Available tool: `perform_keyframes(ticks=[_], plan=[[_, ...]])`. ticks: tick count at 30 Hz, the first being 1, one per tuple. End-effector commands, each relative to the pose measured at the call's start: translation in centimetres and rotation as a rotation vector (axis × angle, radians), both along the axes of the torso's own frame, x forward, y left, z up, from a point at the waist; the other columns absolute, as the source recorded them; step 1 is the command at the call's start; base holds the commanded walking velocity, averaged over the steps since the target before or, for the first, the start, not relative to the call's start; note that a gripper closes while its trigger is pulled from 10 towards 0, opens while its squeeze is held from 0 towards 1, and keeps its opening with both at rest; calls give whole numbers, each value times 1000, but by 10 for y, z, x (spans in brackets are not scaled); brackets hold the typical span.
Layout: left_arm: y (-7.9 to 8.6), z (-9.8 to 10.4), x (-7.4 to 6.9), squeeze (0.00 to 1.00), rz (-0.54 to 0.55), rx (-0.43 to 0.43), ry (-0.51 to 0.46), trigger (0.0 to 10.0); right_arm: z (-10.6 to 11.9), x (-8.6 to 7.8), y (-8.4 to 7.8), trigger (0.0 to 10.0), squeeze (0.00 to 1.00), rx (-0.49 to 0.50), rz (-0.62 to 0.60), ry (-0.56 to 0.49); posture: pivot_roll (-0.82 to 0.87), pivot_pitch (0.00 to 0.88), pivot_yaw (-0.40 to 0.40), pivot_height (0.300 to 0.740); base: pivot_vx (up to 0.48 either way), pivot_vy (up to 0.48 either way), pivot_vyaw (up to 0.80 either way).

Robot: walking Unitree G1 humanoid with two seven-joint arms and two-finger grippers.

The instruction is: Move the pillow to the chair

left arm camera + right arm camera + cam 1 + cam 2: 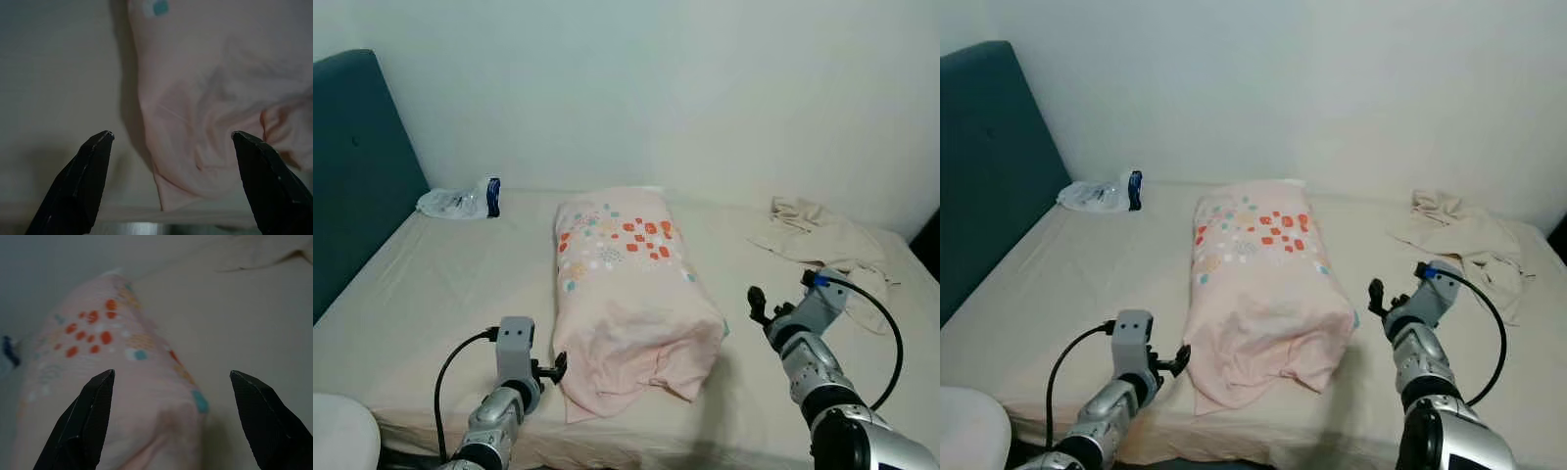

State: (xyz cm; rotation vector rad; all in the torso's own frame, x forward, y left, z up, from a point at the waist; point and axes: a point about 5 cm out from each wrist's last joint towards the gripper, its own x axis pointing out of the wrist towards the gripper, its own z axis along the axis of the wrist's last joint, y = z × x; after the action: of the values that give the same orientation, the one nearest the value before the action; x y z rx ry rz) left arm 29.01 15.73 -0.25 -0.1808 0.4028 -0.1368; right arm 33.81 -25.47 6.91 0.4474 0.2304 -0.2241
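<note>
The pillow [628, 289], centre of the frame, is pale pink with a patch of orange, teal and white squares. The bed sheet [460, 284] is beige, as is the crumpled cloth [818, 235] at right. The headboard [357, 157] at upper left is dark teal; the wall [705, 88] is off-white. A clear bag [460, 202] has a dark blue end.

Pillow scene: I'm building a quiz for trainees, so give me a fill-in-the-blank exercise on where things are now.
1. The pillow lies on the ____.
2. The left gripper and right gripper flank the pillow, and both are ____.
3. The crumpled cloth lies on the pillow's ____ side.
4. The plastic bag lies near the bed's teal ____.

Missing words: bed; open; right; headboard
</note>
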Motion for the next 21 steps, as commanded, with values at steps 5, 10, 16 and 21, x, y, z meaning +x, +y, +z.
perform_keyframes(ticks=[5, 10, 16, 21], plan=[[13, 3, 1, 0, 29, 3, -22, 10000, 1, 3, 6, 10000, 0, 24, 26, -15, 11, 0, -26, 623, 0, 0, 0], [16, 2, -1, 0, 32, 9, -27, 10000, -2, 3, 13, 10000, 0, 29, 55, -3, 17, 0, -24, 603, 0, 0, 0], [16, 2, -2, 0, 27, 16, -33, 10000, -1, 4, 16, 10000, 0, 49, 69, -27, 19, 0, -20, 583, 0, 0, 0], [15, 7, 1, 0, 15, 8, -74, 10000, 12, 10, 13, 10000, 0, 87, 71, -121, 28, 0, -10, 583, 0, 0, 0]])
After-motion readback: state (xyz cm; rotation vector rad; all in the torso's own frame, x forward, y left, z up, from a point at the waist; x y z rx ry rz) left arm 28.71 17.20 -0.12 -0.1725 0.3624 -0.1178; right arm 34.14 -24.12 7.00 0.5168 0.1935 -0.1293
